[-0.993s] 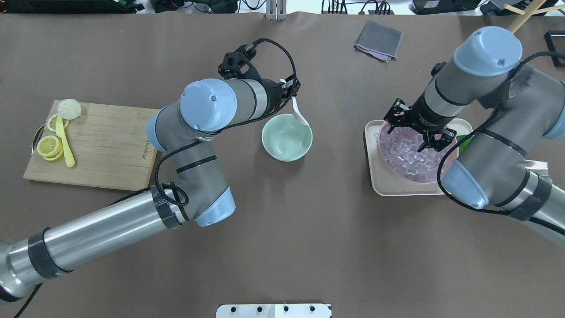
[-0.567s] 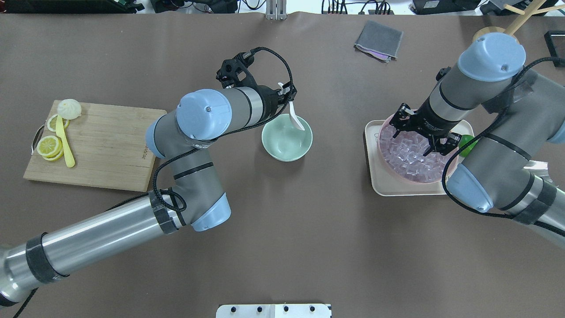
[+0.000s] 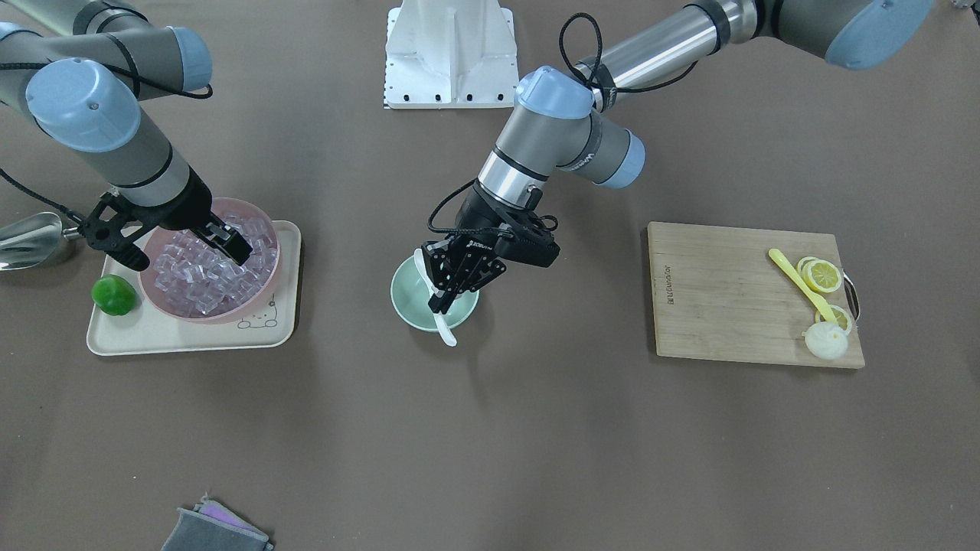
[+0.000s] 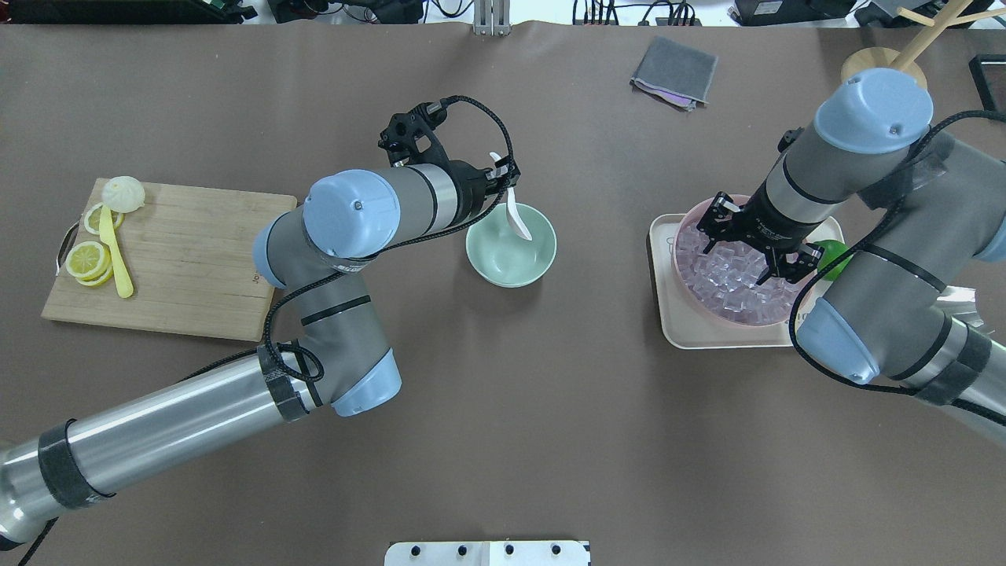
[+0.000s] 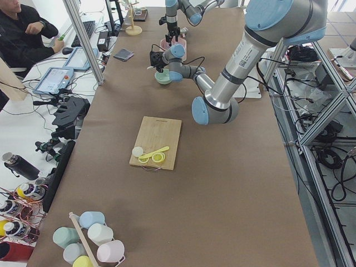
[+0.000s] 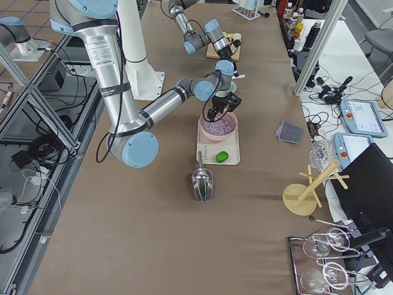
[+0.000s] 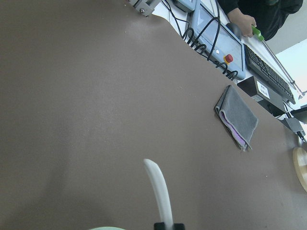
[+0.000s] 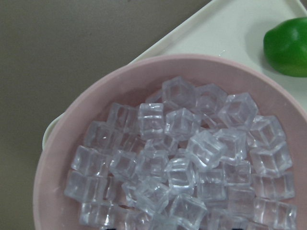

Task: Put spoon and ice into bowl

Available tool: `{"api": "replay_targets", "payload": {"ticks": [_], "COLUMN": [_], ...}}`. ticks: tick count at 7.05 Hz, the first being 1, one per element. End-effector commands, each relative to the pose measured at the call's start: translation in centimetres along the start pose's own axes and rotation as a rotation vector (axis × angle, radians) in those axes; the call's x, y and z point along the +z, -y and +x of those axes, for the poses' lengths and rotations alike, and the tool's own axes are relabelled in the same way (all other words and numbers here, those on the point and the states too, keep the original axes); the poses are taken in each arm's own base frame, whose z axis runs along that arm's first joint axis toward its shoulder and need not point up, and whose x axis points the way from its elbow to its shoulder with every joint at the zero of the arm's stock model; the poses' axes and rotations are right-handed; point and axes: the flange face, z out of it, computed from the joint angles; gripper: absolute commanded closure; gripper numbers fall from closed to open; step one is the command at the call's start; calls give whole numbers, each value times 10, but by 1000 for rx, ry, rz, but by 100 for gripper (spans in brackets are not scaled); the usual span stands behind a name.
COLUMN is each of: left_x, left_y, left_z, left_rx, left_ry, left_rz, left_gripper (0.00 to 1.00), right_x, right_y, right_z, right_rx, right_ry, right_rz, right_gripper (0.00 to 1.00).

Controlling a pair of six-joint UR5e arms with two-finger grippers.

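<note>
My left gripper [image 4: 503, 174] is shut on the handle of the white spoon [image 4: 516, 220] and holds it tilted, the scoop down inside the mint-green bowl [image 4: 503, 263]. In the front view the gripper [image 3: 452, 287] hangs over the bowl [image 3: 406, 302], and the spoon's handle [image 3: 447, 331] sticks out past the rim. The left wrist view shows the handle [image 7: 158, 194]. My right gripper [image 4: 750, 250] is open and empty just above the ice [image 4: 731, 279] heaped in the pink bowl [image 4: 692, 295]. The right wrist view shows many clear ice cubes [image 8: 182, 167].
The pink bowl stands on a beige tray [image 4: 668, 318] with a green lime [image 4: 829, 255]. A metal scoop [image 3: 31, 237] lies beside the tray. A cutting board [image 4: 189, 259] with lemon slices, a yellow utensil and a bun is at the left. A grey cloth [image 4: 674, 71] lies at the far side.
My left gripper has carried the spoon leftward, bringing the scoop from the bowl's right rim to over its inside. My right gripper has shifted slightly right over the ice.
</note>
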Motion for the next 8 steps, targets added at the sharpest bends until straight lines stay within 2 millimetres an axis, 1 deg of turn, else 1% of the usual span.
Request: {"api": "replay_targets", "payload": {"ticks": [1, 3, 4, 5, 6, 7, 8], "left_x": [2, 7, 12, 17, 17, 18, 17], "left_y": [3, 3, 3, 3, 2, 0, 0], "left_z": [-6, -12, -19, -26, -26, -26, -25], "left_rx": [9, 30, 30, 30, 30, 30, 31], "left_ry": [8, 21, 16, 14, 11, 11, 10], "left_rz": [27, 32, 43, 43, 41, 38, 36], "left_gripper": [100, 100, 100, 100, 100, 100, 100], "right_x": [8, 16, 18, 19, 20, 23, 23], "right_y": [-8, -17, -19, -20, -19, -16, -15], "right_z": [1, -1, -2, -1, -1, -1, 0], "right_rx": [-11, -26, -31, -31, -30, -27, -24], "right_ry": [-13, -22, -25, -27, -31, -36, -37], "right_rz": [-10, -8, -10, -8, -6, 4, 8], "right_gripper": [15, 15, 15, 17, 21, 31, 51]}}
